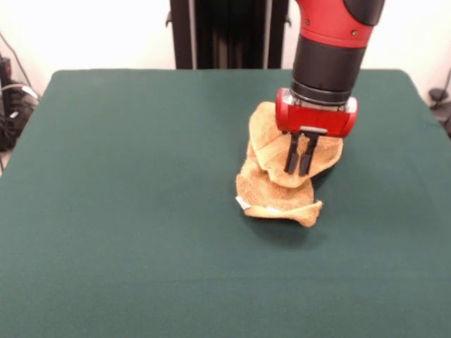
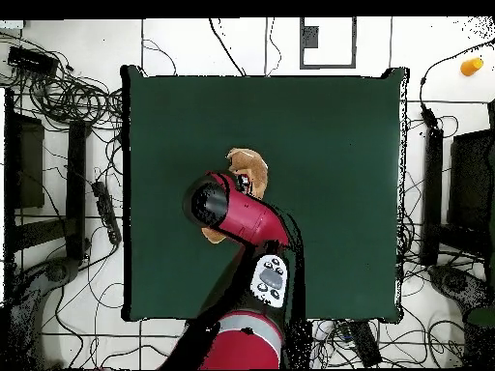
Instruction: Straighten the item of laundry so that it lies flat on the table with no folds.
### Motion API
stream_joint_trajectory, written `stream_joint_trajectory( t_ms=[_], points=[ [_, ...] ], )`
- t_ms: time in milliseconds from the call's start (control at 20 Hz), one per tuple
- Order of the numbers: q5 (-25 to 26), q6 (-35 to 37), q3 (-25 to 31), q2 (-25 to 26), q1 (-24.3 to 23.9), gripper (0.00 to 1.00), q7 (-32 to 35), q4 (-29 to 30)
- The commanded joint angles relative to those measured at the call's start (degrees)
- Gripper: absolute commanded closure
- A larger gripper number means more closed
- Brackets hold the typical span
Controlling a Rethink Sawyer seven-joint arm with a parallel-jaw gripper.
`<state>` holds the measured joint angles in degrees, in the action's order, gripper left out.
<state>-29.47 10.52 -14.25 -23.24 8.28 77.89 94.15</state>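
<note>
The golden-orange towel [image 1: 280, 191] lies crumpled in a bunched heap right of the middle of the dark green table [image 1: 127, 176]. Its small white tag [image 1: 242, 203] shows at the lower left edge. My gripper [image 1: 299, 156] comes straight down onto the upper part of the heap, its two black fingers close together with a fold of towel pinched between them. In the overhead view the towel [image 2: 247, 164] pokes out from under the red arm [image 2: 237, 213], which hides the gripper itself. The table [image 2: 338, 174] is much larger than the towel.
The robot's pedestal [image 1: 225, 32] stands at the table's far side. Cables and equipment [image 2: 58, 193] lie on the floor round the table. An orange object [image 2: 471, 66] sits on the floor off one corner.
</note>
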Motion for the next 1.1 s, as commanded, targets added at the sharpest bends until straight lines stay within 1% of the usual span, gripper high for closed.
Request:
stream_joint_trajectory(
  t_ms=[50, 100, 200, 250, 400, 500, 600, 650, 750, 900, 1100],
  points=[
    [9.8, 3.4, 1.2, -1.6, -2.5, 1.0, 0.2, -3.0],
    [9.1, 4.1, 3.7, -2.2, -4.8, 1.0, 0.9, -1.9],
    [9.6, 4.2, 7.2, -4.6, -8.3, 1.0, 1.6, -0.8],
    [10.3, 5.8, 7.0, -6.2, -8.5, 1.0, 1.7, -1.2],
    [11.5, 17.2, 3.7, -12.4, -7.5, 1.0, 3.7, -2.3],
    [12.4, 26.1, 2.3, -15.1, -7.6, 1.0, 5.3, -4.5],
    [13.4, 32.7, 1.4, -16.5, -8.0, 1.0, 6.5, -7.2],
    [14.2, 34.5, 0.4, -17.0, -7.9, 1.0, 6.6, -8.6],
    [14.3, 36.7, 1.1, -18.3, -9.0, 1.0, 6.8, -9.8],
    [14.2, 42.5, 1.5, -19.7, -9.8, 1.0, 8.3, -12.0],
    [14.5, 45.9, 1.5, -21.0, -10.5, 1.0, 9.6, -14.8]
  ],
)
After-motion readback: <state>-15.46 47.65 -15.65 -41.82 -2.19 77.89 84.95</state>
